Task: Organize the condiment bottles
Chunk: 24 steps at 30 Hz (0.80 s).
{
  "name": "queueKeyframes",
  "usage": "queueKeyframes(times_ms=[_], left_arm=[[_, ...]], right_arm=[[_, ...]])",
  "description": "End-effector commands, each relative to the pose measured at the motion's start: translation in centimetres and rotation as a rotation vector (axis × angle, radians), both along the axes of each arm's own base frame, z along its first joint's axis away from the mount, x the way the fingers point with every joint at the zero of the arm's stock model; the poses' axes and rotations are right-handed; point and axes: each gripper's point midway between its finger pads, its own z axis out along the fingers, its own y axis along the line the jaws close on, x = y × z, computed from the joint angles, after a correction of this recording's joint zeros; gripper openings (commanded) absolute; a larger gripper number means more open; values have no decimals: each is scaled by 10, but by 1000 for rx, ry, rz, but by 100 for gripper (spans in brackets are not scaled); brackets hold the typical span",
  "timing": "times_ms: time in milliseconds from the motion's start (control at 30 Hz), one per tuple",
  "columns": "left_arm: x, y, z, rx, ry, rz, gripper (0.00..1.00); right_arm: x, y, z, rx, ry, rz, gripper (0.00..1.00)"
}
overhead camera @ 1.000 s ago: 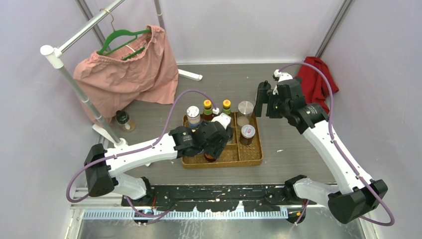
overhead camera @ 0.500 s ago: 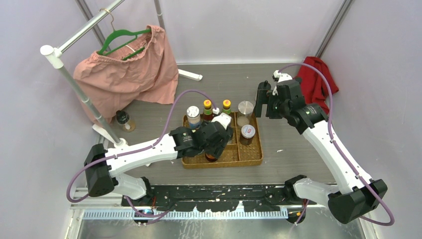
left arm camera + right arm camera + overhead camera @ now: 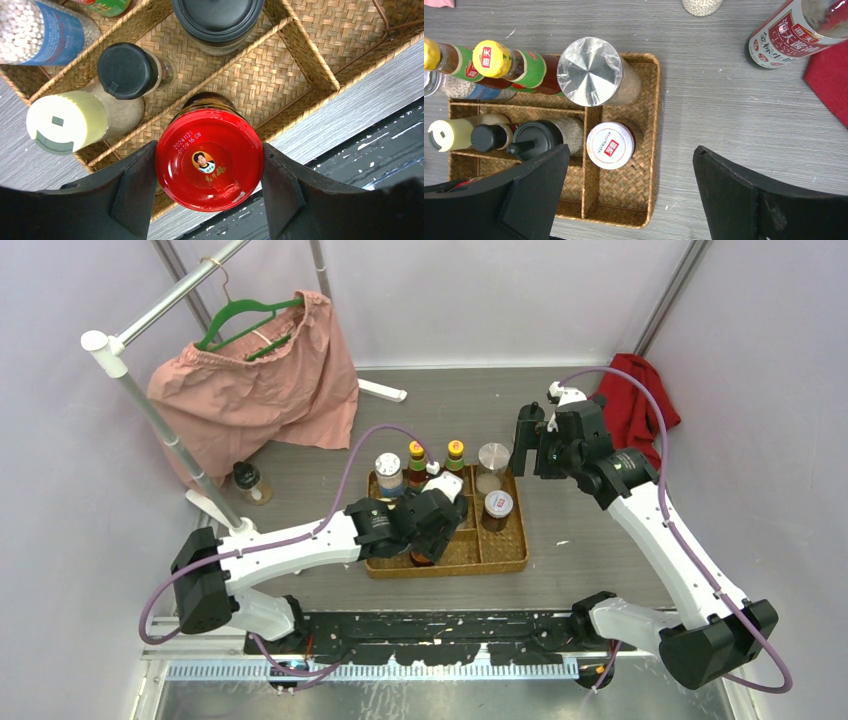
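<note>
Condiment bottles (image 3: 417, 455) mostly in woven tray (image 3: 500, 558) already. Left gripper (image 3: 210, 192) clamped on red-lidded jar (image 3: 209, 160) at tray's near side. Right gripper (image 3: 634, 195) spread wide, empty, above tray. Left out: black-capped jar (image 3: 247, 480) by rack base (image 3: 215, 508), red-labelled bottle (image 3: 794, 30) beside red cloth (image 3: 829, 75).

Pale lilac walls (image 3: 500, 290) stand on three sides. The table (image 3: 600, 540) is grey with a wood grain, evenly lit. At the far left a white clothes rack (image 3: 150, 410) holds a green hanger (image 3: 245, 312) with a pink garment (image 3: 260, 390). A red cloth (image 3: 640, 405) lies far right.
</note>
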Motion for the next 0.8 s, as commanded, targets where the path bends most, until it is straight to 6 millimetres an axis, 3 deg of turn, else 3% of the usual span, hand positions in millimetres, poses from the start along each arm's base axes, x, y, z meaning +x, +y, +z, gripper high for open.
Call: queueKeyframes(times_ms=[0, 233, 433, 633, 767], left_arm=[[11, -22, 15, -118, -56, 19, 68], [12, -27, 11, -91, -45, 6, 78], [16, -25, 22, -67, -62, 20, 82], [20, -22, 66, -109, -123, 12, 85], [27, -13, 108, -130, -196, 16, 87]], right_arm=[[0, 2, 8, 27, -33, -2, 99], [-3, 2, 4, 32, -31, 4, 99], [-2, 5, 4, 39, -27, 13, 99], [4, 5, 8, 36, -37, 3, 99], [23, 5, 16, 20, -74, -25, 100]])
